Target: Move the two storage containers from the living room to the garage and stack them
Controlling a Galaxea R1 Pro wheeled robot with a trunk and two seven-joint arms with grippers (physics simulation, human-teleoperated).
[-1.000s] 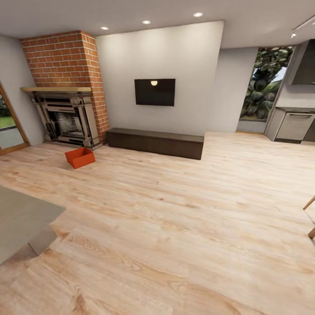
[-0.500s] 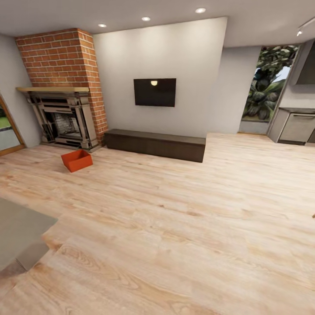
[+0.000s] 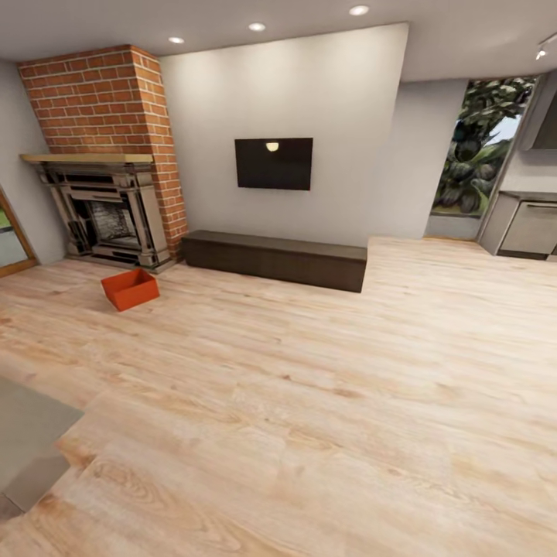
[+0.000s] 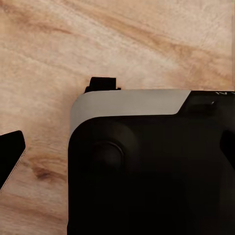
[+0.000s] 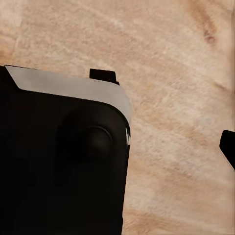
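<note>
One orange-red storage container sits on the light wood floor of the living room, in front of the brick fireplace at the far left of the head view. It is open-topped and turned slightly askew. Both wrist views look down at wood planks and at my own black and grey body. A dark fingertip shows at the edge of the left wrist view, and another fingertip at the edge of the right wrist view. Nothing is held in either view.
A long dark low cabinet runs under the wall-mounted TV. A low grey table stands at the near left. A glass door is at the far left, and kitchen units and a window at the right.
The whole head view has shifted, so the camera has moved: the container and the fireplace now sit further left in the picture and the grey table has slid toward the corner. Nothing in the room has moved.
</note>
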